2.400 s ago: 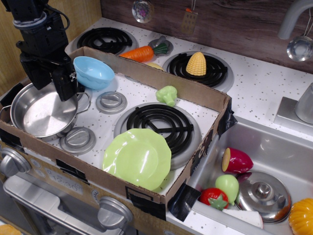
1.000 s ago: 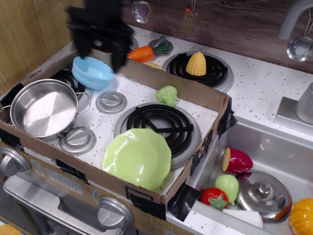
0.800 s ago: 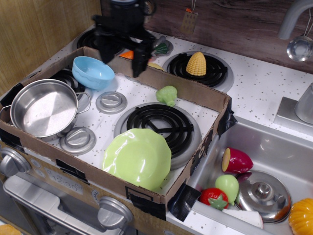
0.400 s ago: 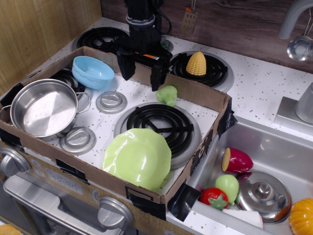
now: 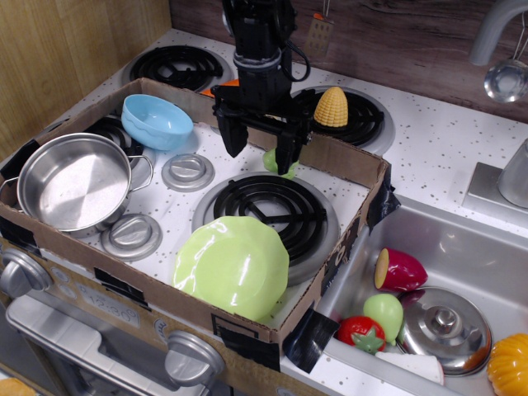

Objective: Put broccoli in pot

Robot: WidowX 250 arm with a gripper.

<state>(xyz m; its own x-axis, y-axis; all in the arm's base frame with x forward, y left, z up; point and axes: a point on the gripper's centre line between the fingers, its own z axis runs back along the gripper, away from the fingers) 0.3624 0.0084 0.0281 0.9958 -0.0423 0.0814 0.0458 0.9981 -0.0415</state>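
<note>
The broccoli [image 5: 273, 163] is a small light green floret on the white stovetop inside the cardboard box, mostly hidden behind my gripper. My gripper [image 5: 258, 145] hangs open just above and in front of it, fingers spread to either side, one finger [image 5: 286, 152] covering part of the floret. The shiny steel pot [image 5: 73, 183] stands empty at the left end of the box, well to the left of the gripper.
A light blue bowl [image 5: 154, 121] sits behind the pot. A light green plate [image 5: 232, 266] leans on the box's front wall [image 5: 148, 299]. A black burner [image 5: 271, 209] lies below the gripper. Corn [image 5: 330, 106] sits behind the box. The sink [image 5: 470, 256] at right holds toy food and a steel lid [image 5: 442, 328].
My gripper has travelled from above the pot at the left, across the back of the box, to the right and down over the broccoli. The broccoli and pot have not moved.
</note>
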